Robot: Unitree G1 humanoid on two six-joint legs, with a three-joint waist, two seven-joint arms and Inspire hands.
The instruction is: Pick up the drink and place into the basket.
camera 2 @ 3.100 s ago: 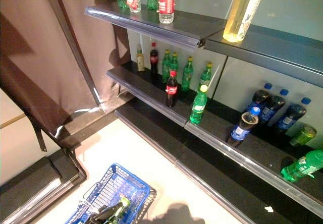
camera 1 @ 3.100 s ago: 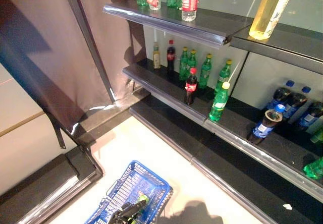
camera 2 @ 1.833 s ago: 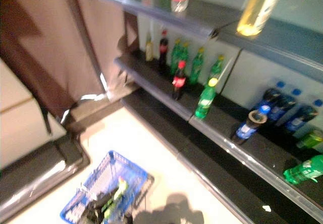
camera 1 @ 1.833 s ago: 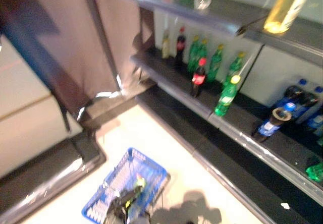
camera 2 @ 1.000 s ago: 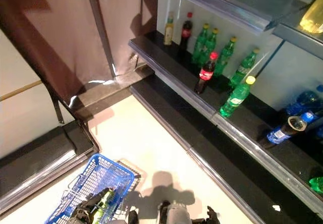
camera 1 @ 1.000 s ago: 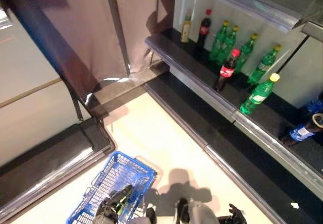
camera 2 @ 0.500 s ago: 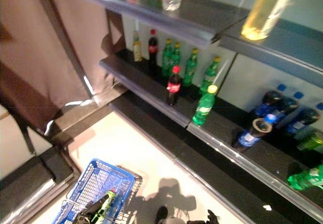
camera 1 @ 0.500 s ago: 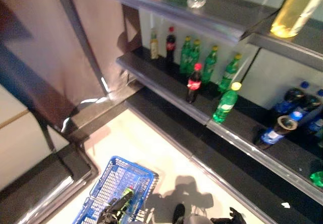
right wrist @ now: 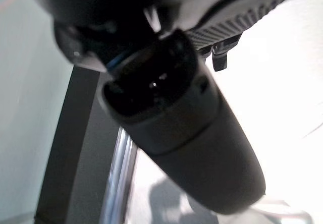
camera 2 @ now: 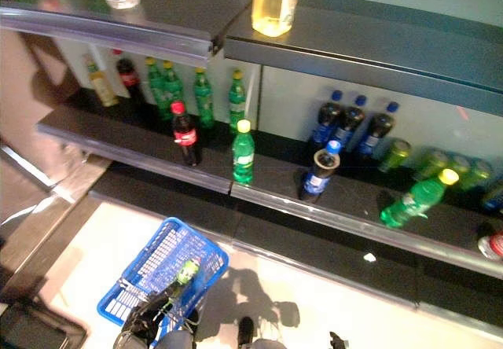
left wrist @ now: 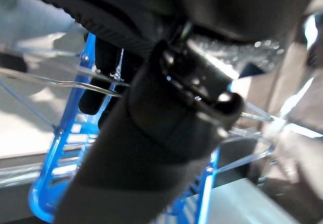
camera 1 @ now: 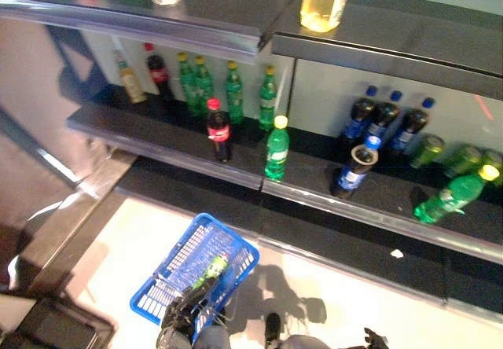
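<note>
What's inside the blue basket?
The blue basket holds a green bottle. The left hand grips its handle and covers the near end, so anything there is hidden.

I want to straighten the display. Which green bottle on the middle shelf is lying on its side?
None. The green bottle with the yellow cap at the right end of the middle shelf stands upright near the green cans; the other green bottles stand upright too.

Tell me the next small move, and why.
Probably raise the right hand toward the green yellow-capped bottle at the front edge of the dark shelf: it stands upright and unobstructed, while the left hand grips the blue wire basket.
</note>
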